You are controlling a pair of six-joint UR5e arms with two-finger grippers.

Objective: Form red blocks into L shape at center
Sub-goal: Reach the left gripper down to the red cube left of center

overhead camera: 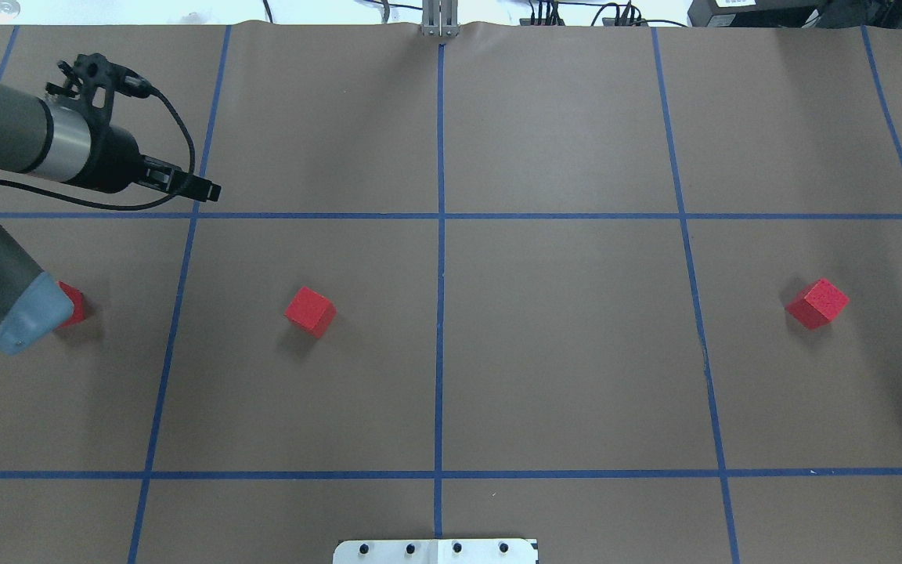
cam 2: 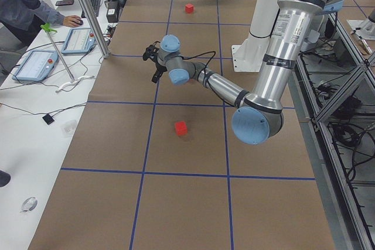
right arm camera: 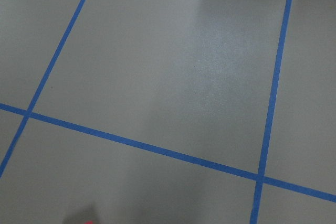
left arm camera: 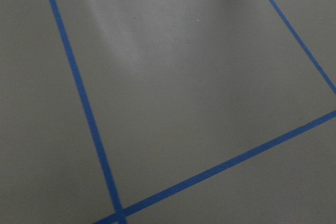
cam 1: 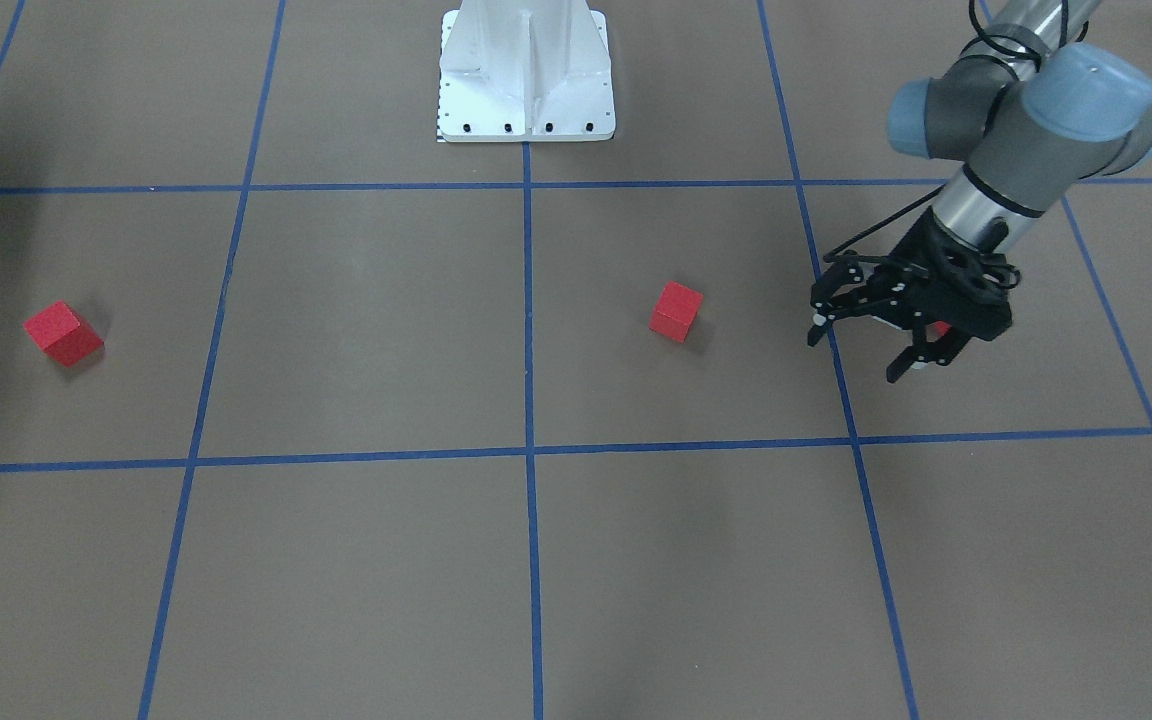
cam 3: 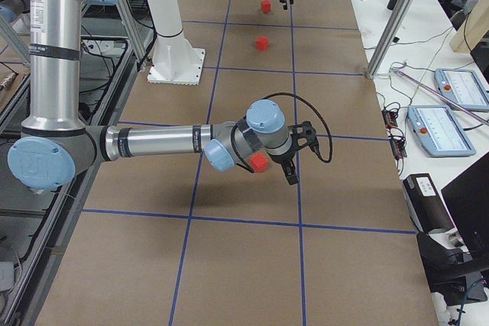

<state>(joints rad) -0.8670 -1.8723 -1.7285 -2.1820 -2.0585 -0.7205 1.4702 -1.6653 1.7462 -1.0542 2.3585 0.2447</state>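
Three red blocks lie apart on the brown floor. One (overhead camera: 310, 311) (cam 1: 676, 311) sits left of the middle blue line, the center (overhead camera: 440, 313). One (overhead camera: 817, 303) (cam 1: 63, 333) lies far right. One (overhead camera: 73, 304) (cam 1: 936, 329) lies far left, partly hidden by my left arm. My left gripper (cam 1: 856, 355) (overhead camera: 212, 190) is open and empty, raised above the floor and apart from that block. My right gripper (cam 3: 294, 172) shows only in the exterior right view, next to the far-right block (cam 3: 260, 162); it is open.
The white robot base (cam 1: 526, 75) stands on the middle line. Blue tape lines (left arm camera: 84, 108) divide the floor into squares. Operators' tablets (cam 3: 447, 85) and a metal post (cam 3: 393, 24) stand beyond the table's far edge.
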